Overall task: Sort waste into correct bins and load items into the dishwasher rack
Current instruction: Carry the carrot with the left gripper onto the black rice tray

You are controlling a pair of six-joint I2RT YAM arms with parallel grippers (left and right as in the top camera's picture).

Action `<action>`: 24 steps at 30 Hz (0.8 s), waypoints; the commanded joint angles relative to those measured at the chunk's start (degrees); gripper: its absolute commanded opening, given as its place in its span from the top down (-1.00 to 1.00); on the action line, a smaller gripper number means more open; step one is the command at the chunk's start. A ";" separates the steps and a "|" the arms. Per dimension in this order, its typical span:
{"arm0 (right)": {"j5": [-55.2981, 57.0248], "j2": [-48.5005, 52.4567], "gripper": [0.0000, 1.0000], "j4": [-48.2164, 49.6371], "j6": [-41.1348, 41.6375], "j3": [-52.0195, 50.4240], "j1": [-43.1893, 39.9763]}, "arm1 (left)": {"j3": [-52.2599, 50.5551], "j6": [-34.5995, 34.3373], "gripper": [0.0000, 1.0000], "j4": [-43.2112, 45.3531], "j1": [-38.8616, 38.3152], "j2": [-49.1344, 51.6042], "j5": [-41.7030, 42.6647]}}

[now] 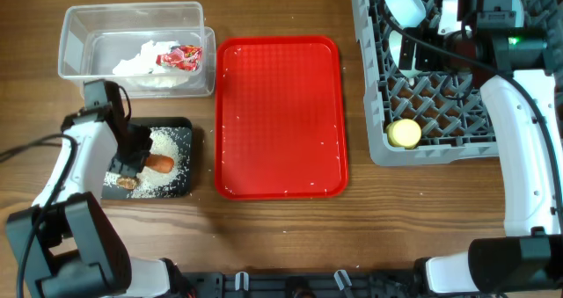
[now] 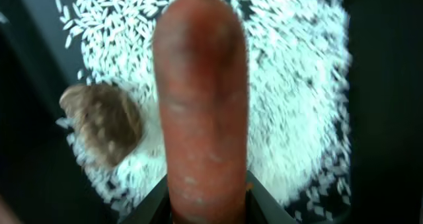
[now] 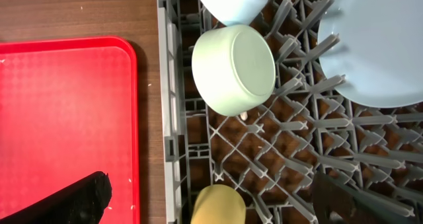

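Carrot (image 1: 160,163) gripped over rice (image 1: 169,142) in the black tray (image 1: 183,124)
Lower left of the overhead view, the left gripper (image 1: 134,156), jaws narrowly parted, clasps the carrot's end beside a brown lump (image 2: 106,121); upper right, the right gripper (image 3: 218,196) gapes wide and empty above the rack (image 1: 422,144)

1 orange carrot (image 2: 201,105) over white rice grains (image 2: 294,85) in black tray (image 1: 182,124), 1 brownish lump (image 2: 102,121) beside it

No legible text, label, brand or number anywhere in the three views. Pale markings on the small red snack wrapper (image 1: 179,58), lying in the clear tub (image 1: 75,34), too small to read.
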 commanded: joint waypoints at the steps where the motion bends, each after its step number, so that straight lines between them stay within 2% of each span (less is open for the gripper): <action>1: -1.18 0.72 -0.99 -0.35 -0.42 -0.26 -0.13 | -3.56 -2.93 0.44 3.96 1.57 0.24 -0.15; 5: -1.18 0.72 -0.99 -0.96 -0.42 -0.26 -0.13 | -4.72 -3.13 0.38 6.10 1.57 0.24 -1.95; 10: -1.18 0.72 -0.99 -0.87 -0.42 -0.26 -0.13 | -4.74 -3.08 -0.02 6.51 1.57 0.24 -2.78; 17: -1.18 0.72 -0.99 -0.90 -0.46 -0.26 -0.13 | -2.97 -2.38 -0.12 5.25 1.84 -1.36 -2.75; 19: -1.16 0.72 -0.99 -0.66 -0.46 -0.26 -0.13 | -0.76 -0.17 -0.16 4.02 1.84 -2.80 -2.51; 24: -1.18 0.68 -0.99 0.85 -0.48 -0.24 -0.13 | 6.51 7.82 -0.42 -2.19 1.77 -8.35 -2.54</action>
